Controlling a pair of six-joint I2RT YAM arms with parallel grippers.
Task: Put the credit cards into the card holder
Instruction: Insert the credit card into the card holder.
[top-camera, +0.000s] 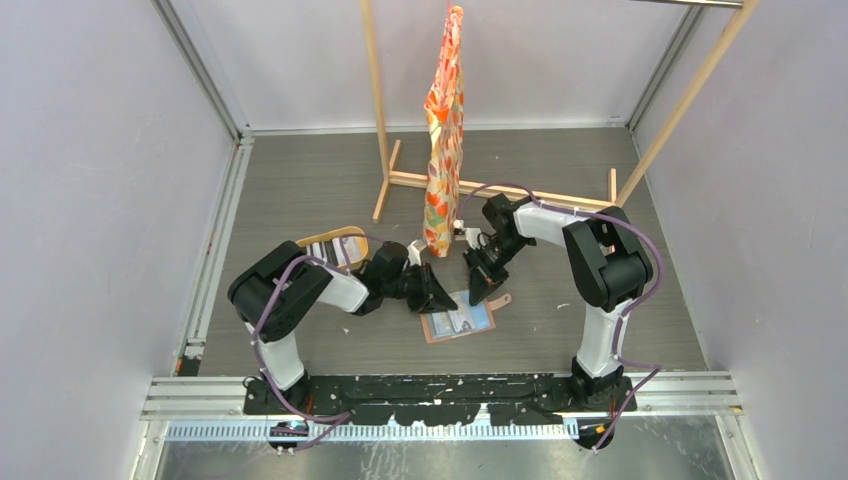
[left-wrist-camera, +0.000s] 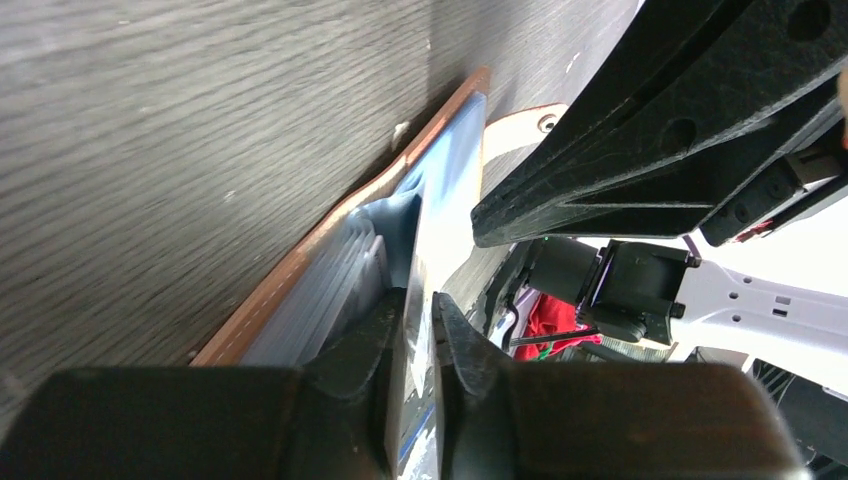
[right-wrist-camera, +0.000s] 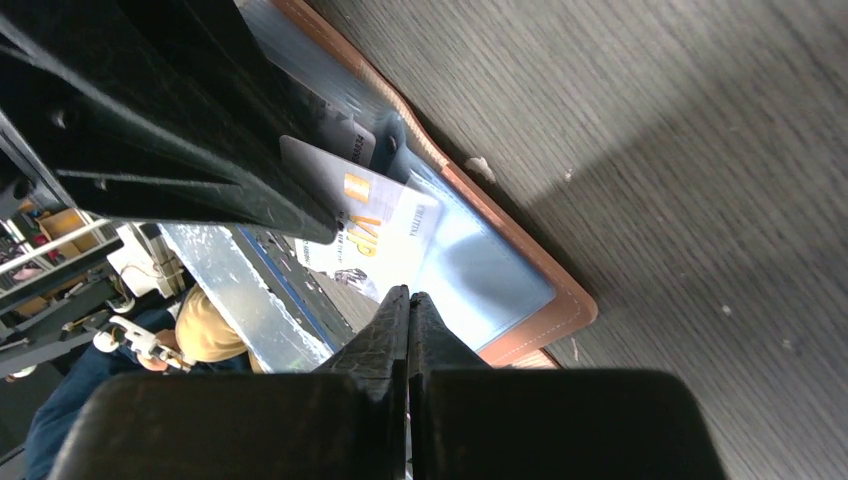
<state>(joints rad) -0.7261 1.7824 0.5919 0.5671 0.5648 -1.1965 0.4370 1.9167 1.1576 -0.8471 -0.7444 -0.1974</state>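
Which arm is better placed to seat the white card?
Left: the white card stands between the fingers of the left gripper, at the slots of the card holder; the right gripper is shut, empty.

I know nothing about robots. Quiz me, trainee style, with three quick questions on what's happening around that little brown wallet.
1. True or false: the right tool has its jaws pressed together with nothing between them.
2. The card holder is: A) folded shut, B) lying open on the table with its inside facing up, C) standing on its edge.
3. Which arm's tool has a credit card between its fingers?
Key: 1 true. 2 B. 3 the left tool.
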